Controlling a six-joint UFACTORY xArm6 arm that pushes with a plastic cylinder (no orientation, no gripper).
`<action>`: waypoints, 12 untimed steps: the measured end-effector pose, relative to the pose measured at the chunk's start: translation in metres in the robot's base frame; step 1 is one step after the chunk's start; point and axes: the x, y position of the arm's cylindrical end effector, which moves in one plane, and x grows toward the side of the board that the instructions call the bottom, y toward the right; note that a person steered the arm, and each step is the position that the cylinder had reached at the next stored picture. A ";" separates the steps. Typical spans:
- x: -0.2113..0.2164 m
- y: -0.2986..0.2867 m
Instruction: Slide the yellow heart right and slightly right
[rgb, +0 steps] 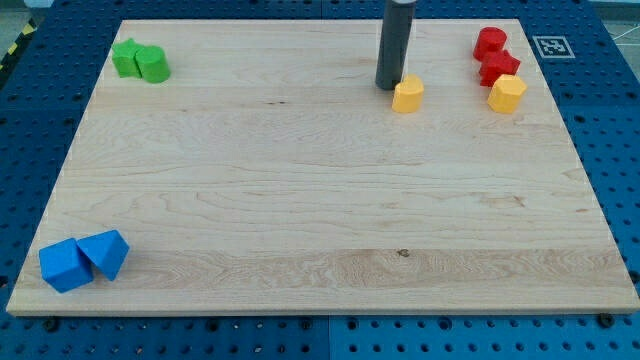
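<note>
A: What sits nearest, at the view's bottom?

B: Two blue blocks (83, 261) touching each other at the bottom-left corner of the wooden worktop (320, 230).

A: And farther up?

B: The yellow heart (407, 95) lies in the upper right part, well apart from a yellow hexagonal block (507, 93) to its right. My tip (387, 85) stands just beside the heart, at its upper left; whether they touch I cannot tell.

A: A hand, open or closed?

B: There is no hand, only the dark rod.

A: Farthest back?

B: Two red blocks (494, 55) above the yellow hexagon, and two green blocks (140, 61) touching at the top-left.
</note>
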 end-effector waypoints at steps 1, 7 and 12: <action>-0.001 0.000; 0.044 0.036; 0.107 0.005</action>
